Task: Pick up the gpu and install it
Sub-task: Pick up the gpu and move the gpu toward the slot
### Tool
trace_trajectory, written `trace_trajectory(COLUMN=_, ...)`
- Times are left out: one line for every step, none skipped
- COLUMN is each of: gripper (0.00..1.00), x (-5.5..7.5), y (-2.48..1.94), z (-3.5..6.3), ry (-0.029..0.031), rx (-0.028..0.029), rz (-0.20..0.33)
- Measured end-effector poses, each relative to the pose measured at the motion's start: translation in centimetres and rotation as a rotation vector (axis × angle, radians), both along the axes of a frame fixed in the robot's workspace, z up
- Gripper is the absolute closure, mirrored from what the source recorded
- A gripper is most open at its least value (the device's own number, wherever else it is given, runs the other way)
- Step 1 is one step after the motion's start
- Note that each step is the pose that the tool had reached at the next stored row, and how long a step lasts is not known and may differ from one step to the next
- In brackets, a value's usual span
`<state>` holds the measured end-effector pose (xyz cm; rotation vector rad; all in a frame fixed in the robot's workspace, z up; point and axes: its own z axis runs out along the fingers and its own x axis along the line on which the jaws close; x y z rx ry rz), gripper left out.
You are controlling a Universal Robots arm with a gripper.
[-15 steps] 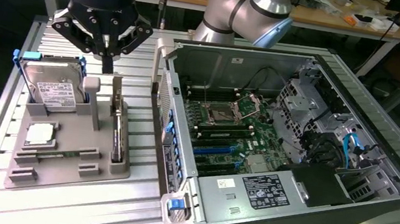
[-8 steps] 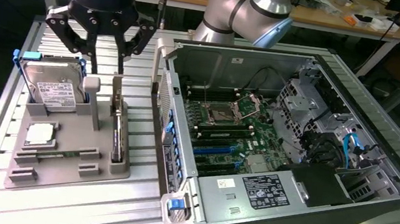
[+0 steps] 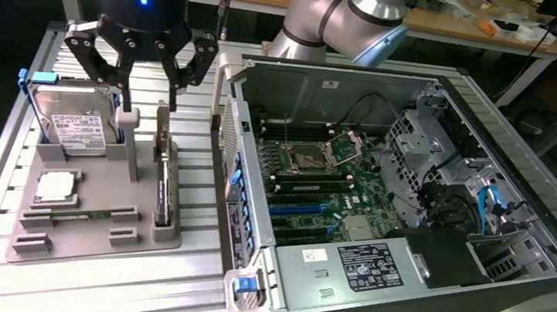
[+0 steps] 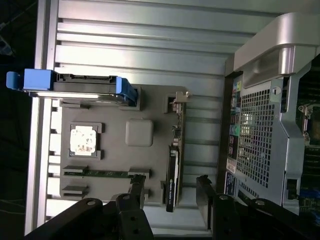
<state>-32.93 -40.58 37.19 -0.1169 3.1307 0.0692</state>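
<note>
- The black multi-link gripper (image 3: 149, 109) hangs above the grey plastic parts holder (image 3: 93, 239), jaws spread, with nothing between them.
- The gpu (image 3: 163, 183), a thin dark circuit card with a silvery end bracket, stands on edge in a slot of that holder. It is just beside the open black-and-silver computer case (image 3: 250, 223).
- In the wrist view the fingers (image 4: 137, 192) line up on either side of one end of the card. A grip that far from the middle could, I judge, let the long card tilt or twist out of the pinch.
- A skewed descent could land a fingertip on the card's top edge or on the holder's upright.
- The silver hard drive (image 3: 69, 130), with its white label and blue frame, stands nearby, so a drift that way risks a knock.
- The case wall lies close on the card's other side, leaving that finger little room.
</note>
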Motion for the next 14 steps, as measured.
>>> trace_trajectory(gripper=0.46, x=0.0, y=-0.05, z=-0.32, ry=0.0001, rx=-0.0001, rz=0.0)
trace_trajectory(gripper=0.46, x=0.0, y=-0.07, z=-0.5, ry=0.0001, rx=-0.0001, rz=0.0)
trace_trajectory(gripper=0.46, x=0.0, y=-0.11, z=-0.71, ry=0.0001, rx=-0.0001, rz=0.0)
trace_trajectory(gripper=0.46, x=0.0, y=-0.14, z=-0.92, ry=0.0001, rx=-0.0001, rz=0.0)
trace_trajectory(gripper=0.46, x=0.0, y=-0.21, z=-1.09, ry=0.0001, rx=-0.0001, rz=0.0)
trace_trajectory(gripper=0.46, x=0.0, y=-0.33, z=-1.2, ry=0.0003, rx=-0.0002, rz=0.0)
trace_trajectory(gripper=0.46, x=0.0, y=-0.72, z=-1.45, ry=0.0002, rx=-0.0001, rz=0.0)
trace_trajectory(gripper=0.46, x=0.0, y=-1.02, z=-1.65, ry=0.0002, rx=-0.0001, rz=0.0)
trace_trajectory(gripper=0.46, x=0.0, y=-1.2, z=-1.83, ry=0.0001, rx=-0.0001, rz=0.0)
trace_trajectory(gripper=0.46, x=0.0, y=-1.32, z=-2.02, ry=-0.0001, rx=0.0001, rz=0.0)
trace_trajectory(gripper=0.46, x=0.0, y=-1.38, z=-2.19, ry=0.0, rx=0.0001, rz=0.0)
trace_trajectory(gripper=0.46, x=0.0, y=-1.4, z=-2.36, ry=0.0001, rx=0.0, rz=0.0)
trace_trajectory(gripper=0.46, x=0.0, y=-1.41, z=-2.57, ry=0.0001, rx=-0.0001, rz=0.0)
trace_trajectory(gripper=0.46, x=0.1, y=-1.45, z=-2.87, ry=0.0002, rx=-0.0001, rz=0.0)
